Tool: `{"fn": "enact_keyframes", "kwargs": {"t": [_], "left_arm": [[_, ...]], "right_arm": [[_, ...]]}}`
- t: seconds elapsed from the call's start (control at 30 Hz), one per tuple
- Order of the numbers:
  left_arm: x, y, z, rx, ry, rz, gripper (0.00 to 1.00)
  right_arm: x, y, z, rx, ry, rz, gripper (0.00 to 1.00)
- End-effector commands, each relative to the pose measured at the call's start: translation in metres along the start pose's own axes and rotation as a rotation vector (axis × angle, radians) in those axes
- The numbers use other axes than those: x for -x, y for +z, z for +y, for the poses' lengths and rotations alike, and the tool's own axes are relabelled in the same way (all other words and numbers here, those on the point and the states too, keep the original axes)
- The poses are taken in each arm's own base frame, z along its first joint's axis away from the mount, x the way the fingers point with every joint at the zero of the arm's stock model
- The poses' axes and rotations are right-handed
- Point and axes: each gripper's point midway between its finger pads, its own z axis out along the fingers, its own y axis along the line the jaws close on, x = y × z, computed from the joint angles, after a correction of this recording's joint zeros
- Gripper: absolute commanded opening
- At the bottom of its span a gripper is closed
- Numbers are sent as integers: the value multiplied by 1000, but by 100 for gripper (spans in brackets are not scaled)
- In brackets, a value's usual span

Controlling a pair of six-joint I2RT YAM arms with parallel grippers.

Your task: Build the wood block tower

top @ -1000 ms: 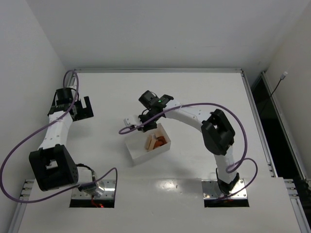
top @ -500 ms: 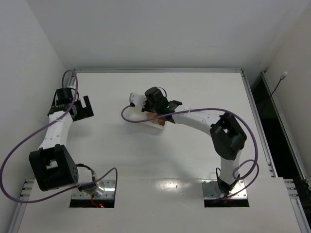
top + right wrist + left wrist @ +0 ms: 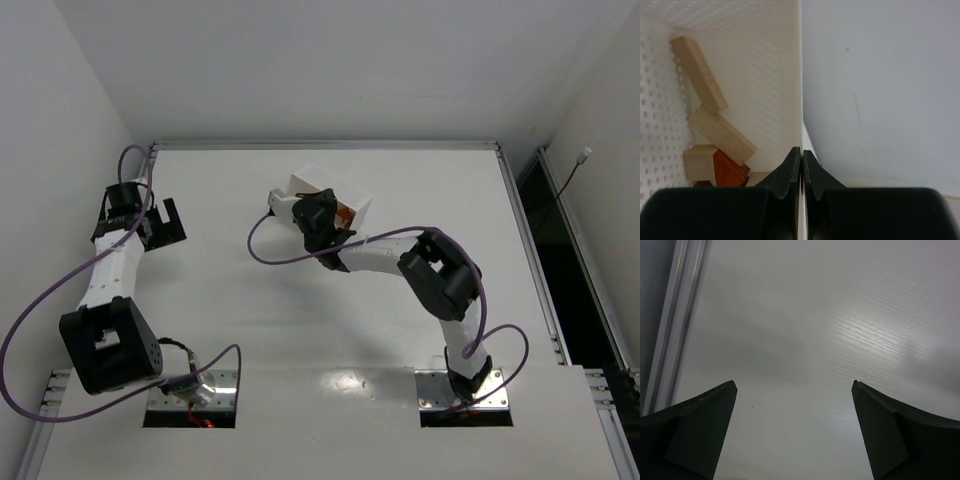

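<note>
The right gripper (image 3: 800, 153) of a two-armed robot pinches the thin wall of a white box (image 3: 345, 198) at the far middle of the table (image 3: 230, 330), its two dark fingers pressed together with only the wall between them. One finger sits inside the box and the other outside. From above, the box looks tipped rather than flat, a patch of orange showing at its near side just beside the wrist. Whether it is clear of the table cannot be told.

The wood blocks (image 3: 720, 132) lie loose inside the box, heaped against its perforated side and well to the left of the gripped wall in the right wrist view. Two light tan bars (image 3: 699, 74) lean one above the other. Below them a tan cube (image 3: 699, 161) rests against a reddish-orange piece (image 3: 730, 172). Another pale piece (image 3: 757, 177) shows just beside the inner finger, too little of it visible to tell whether the two touch. None of the blocks is held; the fingers grip the box alone.

The left gripper (image 3: 793, 384) hangs over the far left part of the table, near the metal rail (image 3: 670, 330) at the table's edge. Its fingers are spread wide with nothing between them, well apart from the box and the blocks
</note>
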Motion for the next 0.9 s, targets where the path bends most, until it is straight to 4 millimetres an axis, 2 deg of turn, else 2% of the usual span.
{"fn": "enact_keyframes", "kwargs": {"t": [0.0, 0.17, 0.37, 0.43, 0.47, 0.5, 0.6, 0.7, 0.77, 0.87], "left_arm": [[18, -9, 1, -15, 2, -58, 100], [20, -8, -1, -24, 2, -57, 100], [17, 0, -2, -32, 11, -36, 100], [18, 3, -2, -32, 11, -35, 100], [18, 6, -4, -42, 12, -36, 100], [18, 6, -4, -43, 12, -36, 100], [19, 12, -6, -54, 12, -28, 100], [18, 14, -4, -57, 5, -19, 100], [20, 14, -6, -67, 5, -28, 100], [12, 20, -6, -81, -3, -8, 100]], "right_arm": [[0, -19, -63, -300, 72, 50, 0], [-3, -30, -75, -414, 35, 58, 0], [2, -58, -84, -532, -26, 54, 0], [10, -65, -72, -538, -120, 22, 0], [10, -71, -78, -573, -113, 1, 0], [11, -73, -66, -565, -186, -5, 0], [18, -83, -53, -599, -283, -66, 0], [14, -87, -49, -618, -322, -63, 0], [18, -88, -43, -614, -342, -78, 0], [25, -89, -44, -621, -342, -84, 0]]}}
